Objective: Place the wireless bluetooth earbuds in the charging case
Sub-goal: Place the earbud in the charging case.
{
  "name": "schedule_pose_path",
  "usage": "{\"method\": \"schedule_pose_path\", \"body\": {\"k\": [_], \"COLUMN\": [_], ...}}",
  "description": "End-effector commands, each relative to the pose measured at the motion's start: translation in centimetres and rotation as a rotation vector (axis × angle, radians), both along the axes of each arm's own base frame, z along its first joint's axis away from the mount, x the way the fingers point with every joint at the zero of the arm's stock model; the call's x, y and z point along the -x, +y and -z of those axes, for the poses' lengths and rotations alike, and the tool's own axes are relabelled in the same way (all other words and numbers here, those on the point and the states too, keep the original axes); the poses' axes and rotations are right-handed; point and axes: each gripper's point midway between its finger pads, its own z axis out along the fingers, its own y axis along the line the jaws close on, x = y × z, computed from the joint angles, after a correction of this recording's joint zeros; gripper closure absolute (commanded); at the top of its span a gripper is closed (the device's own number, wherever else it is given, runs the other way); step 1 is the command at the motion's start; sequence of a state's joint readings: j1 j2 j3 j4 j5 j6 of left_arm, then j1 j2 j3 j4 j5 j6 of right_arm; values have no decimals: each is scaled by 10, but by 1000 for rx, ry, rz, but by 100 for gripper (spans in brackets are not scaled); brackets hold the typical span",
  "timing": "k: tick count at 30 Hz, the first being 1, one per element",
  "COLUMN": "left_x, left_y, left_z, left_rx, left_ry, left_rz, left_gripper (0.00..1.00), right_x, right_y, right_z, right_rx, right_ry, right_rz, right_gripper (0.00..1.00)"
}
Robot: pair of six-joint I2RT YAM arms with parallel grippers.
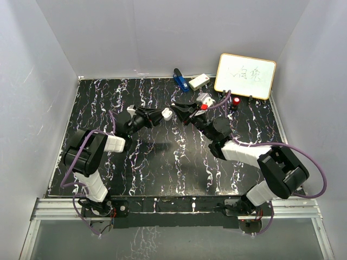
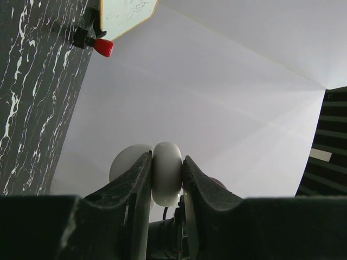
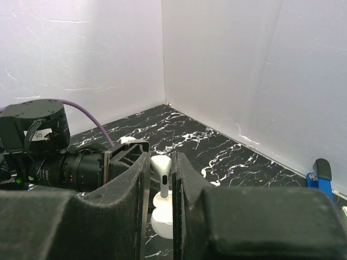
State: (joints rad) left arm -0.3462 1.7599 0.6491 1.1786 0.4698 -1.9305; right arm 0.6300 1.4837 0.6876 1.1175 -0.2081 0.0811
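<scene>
My left gripper point(image 1: 161, 115) is shut on a white pebble-like charging case point(image 1: 167, 114) and holds it above the table's middle. In the left wrist view the case point(image 2: 167, 173) is pinched between the fingers, with its open lid point(image 2: 126, 162) showing behind the left finger. My right gripper point(image 1: 180, 110) reaches toward it from the right. In the right wrist view it is shut on a white stemmed earbud point(image 3: 161, 172), stem pointing down and not yet touching the case point(image 3: 162, 218) below. No other earbud is in view.
A whiteboard point(image 1: 245, 76) leans at the back right, with a red-capped knob point(image 1: 237, 101) in front of it. A blue object point(image 1: 179, 79) and a white box point(image 1: 199, 82) lie at the back. White walls surround the table.
</scene>
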Motion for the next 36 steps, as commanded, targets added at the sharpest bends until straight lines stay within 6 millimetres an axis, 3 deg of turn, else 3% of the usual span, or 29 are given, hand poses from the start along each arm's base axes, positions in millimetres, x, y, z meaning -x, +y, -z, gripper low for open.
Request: {"method": "schedule_pose_path", "body": {"k": [1, 12, 36], "left_x": [0, 6, 10], "left_y": [-5, -16, -26], "left_z": [-35, -35, -61], "left_rx": [21, -3, -78], "left_ry": [-110, -122, -237], "left_rz": [0, 43, 106], "left_gripper": [100, 100, 100], "right_x": [8, 9, 2], "right_y": [-2, 4, 5], "right_z": [-23, -9, 7], "right_rx": [-41, -7, 39], "right_ry": [-90, -60, -31], "right_rz": [5, -11, 14], "right_gripper": [100, 100, 100]}}
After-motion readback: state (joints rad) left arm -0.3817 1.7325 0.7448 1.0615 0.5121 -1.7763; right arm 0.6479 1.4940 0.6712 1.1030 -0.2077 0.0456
